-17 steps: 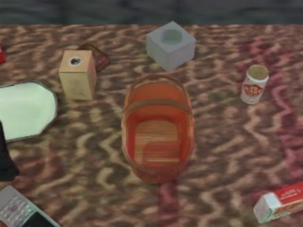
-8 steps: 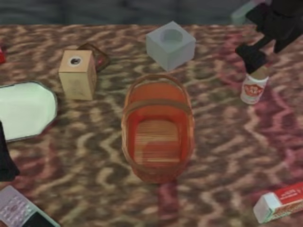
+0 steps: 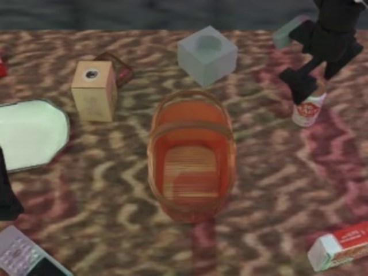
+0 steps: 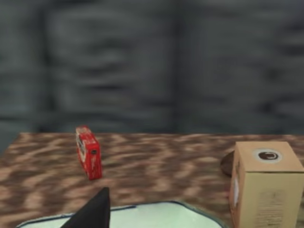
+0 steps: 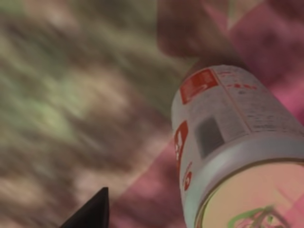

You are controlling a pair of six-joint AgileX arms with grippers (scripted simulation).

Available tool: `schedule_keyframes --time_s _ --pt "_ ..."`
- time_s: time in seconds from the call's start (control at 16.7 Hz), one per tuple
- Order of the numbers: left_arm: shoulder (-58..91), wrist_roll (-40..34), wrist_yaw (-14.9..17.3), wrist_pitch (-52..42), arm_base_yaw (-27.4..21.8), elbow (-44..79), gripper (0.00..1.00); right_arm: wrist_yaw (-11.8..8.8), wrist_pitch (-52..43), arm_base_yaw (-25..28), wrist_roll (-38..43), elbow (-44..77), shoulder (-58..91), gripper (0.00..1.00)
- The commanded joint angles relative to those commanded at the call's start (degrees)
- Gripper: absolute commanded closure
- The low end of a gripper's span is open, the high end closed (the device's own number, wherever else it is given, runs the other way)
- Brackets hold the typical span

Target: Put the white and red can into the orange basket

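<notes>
top: right gripper [image 3: 313, 86] over the upright white and red can [image 3: 307, 109], right of the orange basket [image 3: 191, 155], finger spread unclear | left wrist: left arm parked, unclear | right wrist: can close, ungrasped

No word, brand or number can be read anywhere. The white and red can [image 5: 228, 137] carries red label patches, a grey square and lines of fine print (too blurred to make out). The red box [image 4: 89, 152] and the tan carton [image 4: 266, 187] show only faint marks. The red and white carton [image 3: 339, 246] bears pale strokes, likewise illegible.
</notes>
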Motion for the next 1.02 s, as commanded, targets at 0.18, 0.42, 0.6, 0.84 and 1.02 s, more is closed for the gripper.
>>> schedule_keyframes --time_s 0.18,0.42,0.6,0.84,1.02 --pt "0.0 0.0 0.0 0.0 0.0 0.0 0.00 -0.1 2.2 0.2 -0.2 -2.3 -0.3 0.00" --pt "0.0 0.0 0.0 0.0 0.0 0.0 0.00 -0.1 8.9 0.3 -0.1 -9.4 -0.6 0.00" --pt "0.0 0.0 0.0 0.0 0.0 0.0 0.00 -0.1 11.7 0.4 0.0 -12.3 -0.7 0.00" --pt "0.0 0.0 0.0 0.0 0.0 0.0 0.00 -0.1 11.7 0.4 0.0 -12.3 -0.7 0.08" --pt "0.0 0.0 0.0 0.0 0.0 0.0 0.00 -0.1 11.7 0.4 0.0 -12.3 -0.7 0.30"
